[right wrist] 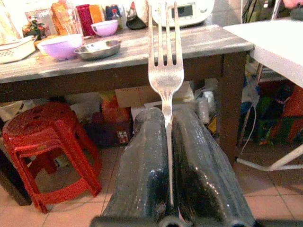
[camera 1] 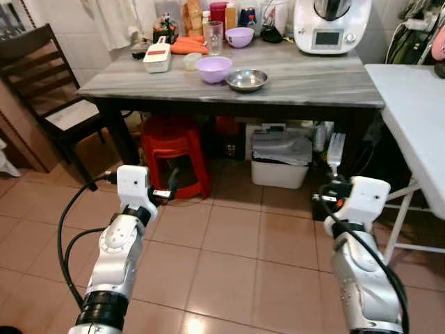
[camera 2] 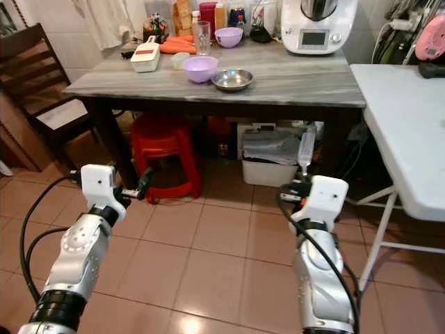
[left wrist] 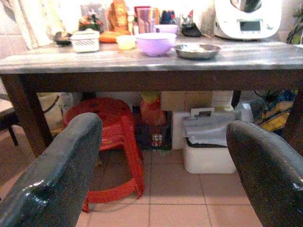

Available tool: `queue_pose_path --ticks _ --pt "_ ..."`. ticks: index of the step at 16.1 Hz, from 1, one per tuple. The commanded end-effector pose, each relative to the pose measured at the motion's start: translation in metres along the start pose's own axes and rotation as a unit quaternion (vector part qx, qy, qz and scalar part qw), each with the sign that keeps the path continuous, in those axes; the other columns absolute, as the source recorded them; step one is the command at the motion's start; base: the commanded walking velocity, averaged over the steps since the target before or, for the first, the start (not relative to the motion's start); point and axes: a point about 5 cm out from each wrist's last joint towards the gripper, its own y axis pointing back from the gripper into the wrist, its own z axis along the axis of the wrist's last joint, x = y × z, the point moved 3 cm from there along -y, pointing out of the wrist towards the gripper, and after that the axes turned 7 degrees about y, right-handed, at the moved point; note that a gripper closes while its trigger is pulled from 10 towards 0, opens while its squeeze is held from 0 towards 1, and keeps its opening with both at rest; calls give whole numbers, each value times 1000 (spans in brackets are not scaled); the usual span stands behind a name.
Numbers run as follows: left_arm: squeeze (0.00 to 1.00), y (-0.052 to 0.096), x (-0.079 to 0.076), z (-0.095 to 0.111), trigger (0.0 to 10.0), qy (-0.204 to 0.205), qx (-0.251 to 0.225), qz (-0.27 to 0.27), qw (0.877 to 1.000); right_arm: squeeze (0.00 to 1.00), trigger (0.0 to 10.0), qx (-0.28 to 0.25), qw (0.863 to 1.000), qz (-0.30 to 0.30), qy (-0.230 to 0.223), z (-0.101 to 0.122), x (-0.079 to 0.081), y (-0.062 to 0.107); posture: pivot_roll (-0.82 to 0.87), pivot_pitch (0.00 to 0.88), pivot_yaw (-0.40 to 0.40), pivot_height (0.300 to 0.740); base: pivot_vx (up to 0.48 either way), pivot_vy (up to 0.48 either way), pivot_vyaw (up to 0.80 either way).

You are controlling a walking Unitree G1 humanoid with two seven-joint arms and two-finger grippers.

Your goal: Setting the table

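A dark wooden chair (camera 1: 42,76) is standing at the far left, beside a grey streaked table (camera 1: 313,87) on dark legs. On the tabletop, going left to right, a white box with a red label (camera 1: 158,56) is lying near orange carrots (camera 1: 189,46), a clear glass (camera 1: 213,37) is standing upright, a lilac plastic bowl (camera 1: 213,68) is sitting just beside a shallow shiny steel dish (camera 1: 247,79), a second lilac bowl (camera 1: 240,36) is resting further back, and a white kitchen machine with a small screen (camera 1: 332,26) is standing at the right end. Under the table a red moulded plastic stool (camera 1: 174,156) is standing on the tan tiled floor (camera 1: 236,264), with a white bin under a grey lid (camera 1: 281,158) to its right.

The left gripper (camera 1: 169,188) is hovering in front of the table, a little above the height of its top, its rounded black fingers (left wrist: 57,175) standing well apart with nothing between them.

The right gripper (right wrist: 168,156) is pressing its fingers together on the thin handle of a metal fork (right wrist: 165,66). The fork is held about level, long axis horizontal, four slim tines pointing forward, in front of the table's right end and a little above the height of its top. A white folding table (camera 1: 417,118) is standing at the far right.
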Motion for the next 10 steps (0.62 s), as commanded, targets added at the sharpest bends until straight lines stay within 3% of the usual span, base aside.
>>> queue_pose_path --ticks 1,6,10 --pt "0 4 6 1 10000 -3 -1 5 1000 0 10000 -9 1000 12 -11 5 9 0 -17 0 58 740 0 0 0" --pt "0 9 -4 -2 10000 3 3 -38 999 0 10000 -18 1000 6 -7 8 5 1 -23 0 58 740 0 0 0" --pt "0 11 -6 -4 10000 8 4 -43 999 0 10000 -14 1000 4 -7 6 4 2 -26 0 55 740 352 0 0"
